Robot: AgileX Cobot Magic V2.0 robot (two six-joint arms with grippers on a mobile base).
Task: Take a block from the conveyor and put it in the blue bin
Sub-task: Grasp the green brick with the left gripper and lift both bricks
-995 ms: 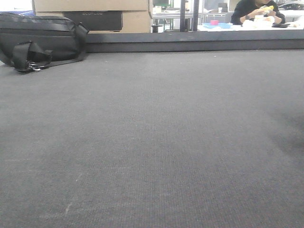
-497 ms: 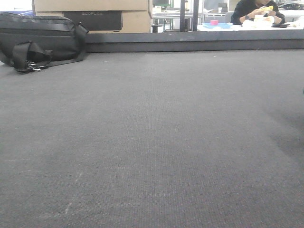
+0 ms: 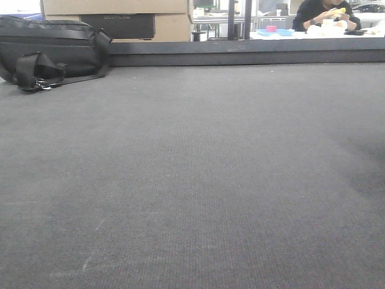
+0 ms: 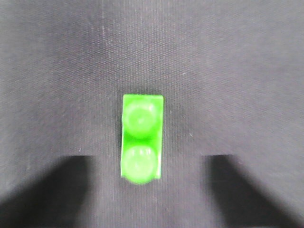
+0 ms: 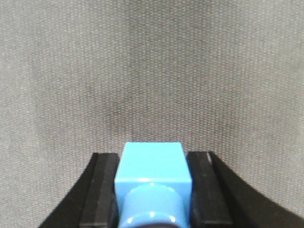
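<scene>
Right, writing first: the only lettering sits on the dark case (image 3: 117, 25) wedged among the cardboard boxes (image 3: 174, 24) beyond the belt (image 3: 192, 180), and it is too faint to read. A black bag (image 3: 48, 51) with a loose strap lies at the belt's far left corner. A dark rail (image 3: 252, 53) runs along the far edge. Past it, far right, a person in black (image 3: 325, 13) sits at a white table with a blue tray (image 3: 275, 32) and something pink on it.

Down to the left wrist view now! It looks straight down at a green block (image 4: 141, 137) with two studs, lying flat on the grey belt. Two dark blurred shapes flank it low in the view, fingers or their shadows, I cannot tell which. They are wide apart, so the left jaws are spread and the block is untouched between them.

Over on the right, the right jaws are closed on a blue block (image 5: 153, 175). Its black pads (image 5: 102, 190) press both sides, stud facing the camera, with bare belt below.
</scene>
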